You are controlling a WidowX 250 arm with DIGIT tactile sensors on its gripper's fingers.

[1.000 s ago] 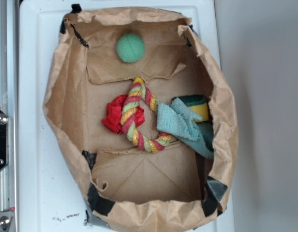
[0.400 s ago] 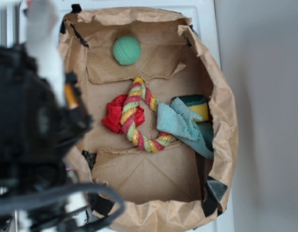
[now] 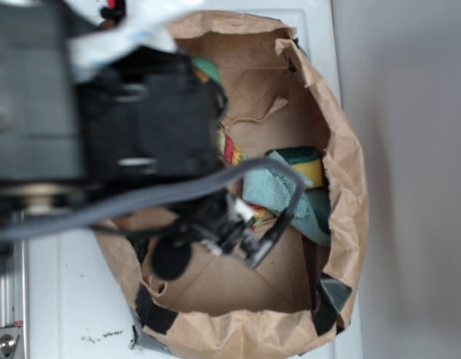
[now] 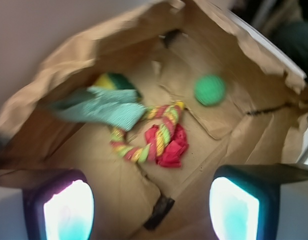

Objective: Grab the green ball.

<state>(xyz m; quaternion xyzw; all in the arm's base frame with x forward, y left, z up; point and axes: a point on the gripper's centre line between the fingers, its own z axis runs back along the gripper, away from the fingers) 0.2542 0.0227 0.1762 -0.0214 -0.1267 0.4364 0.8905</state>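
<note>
The green ball (image 4: 210,90) lies on the floor of the brown paper bag (image 4: 69,60), far from my gripper (image 4: 151,210) and up to the right of it. In the exterior view my blurred black arm (image 3: 141,127) hangs over the bag's left half. Only a sliver of the green ball (image 3: 207,69) shows past its edge there. The gripper is open, with both lit pads (image 4: 69,212) spread wide. Only the bag floor and a strip of black tape show between them.
A striped rope ring (image 4: 144,137) with a red crumpled piece (image 4: 174,145) lies mid-bag. A teal rag (image 4: 101,107) drapes over a yellow sponge with a green top (image 4: 111,81). The bag walls (image 3: 350,187) rise all round on the white surface (image 3: 66,299).
My arm has swung in from the left and now hangs over the bag, covering most of the ball, the rope ring and the red piece in the exterior view. The objects lie where they were.
</note>
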